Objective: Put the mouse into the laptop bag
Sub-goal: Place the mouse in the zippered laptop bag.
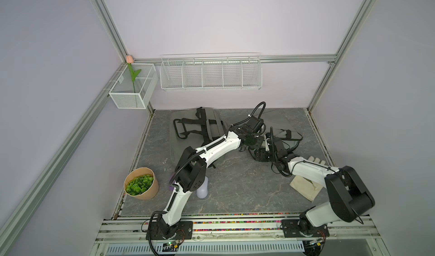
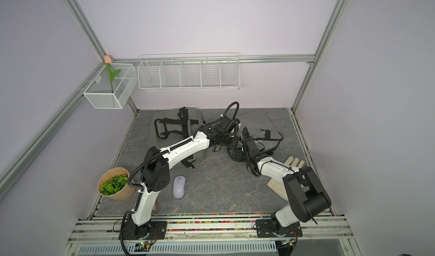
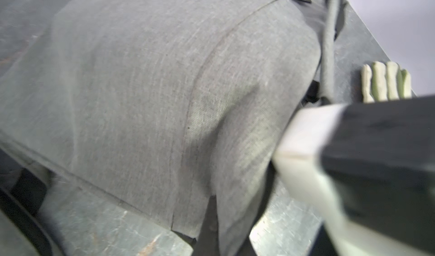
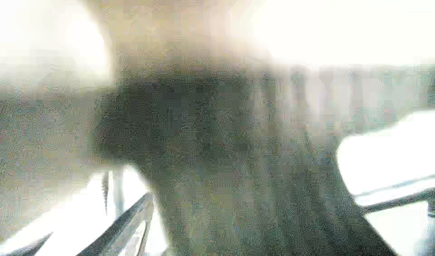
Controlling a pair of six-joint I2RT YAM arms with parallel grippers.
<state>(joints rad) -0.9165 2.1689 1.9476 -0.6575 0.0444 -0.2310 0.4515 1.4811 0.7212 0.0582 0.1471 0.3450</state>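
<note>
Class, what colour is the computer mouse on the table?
The mouse is pale lilac, clearest in a top view.

Left claw (image 1: 260,138) closed tight, right claw (image 1: 257,154) close beside it, both reaching forward.
</note>
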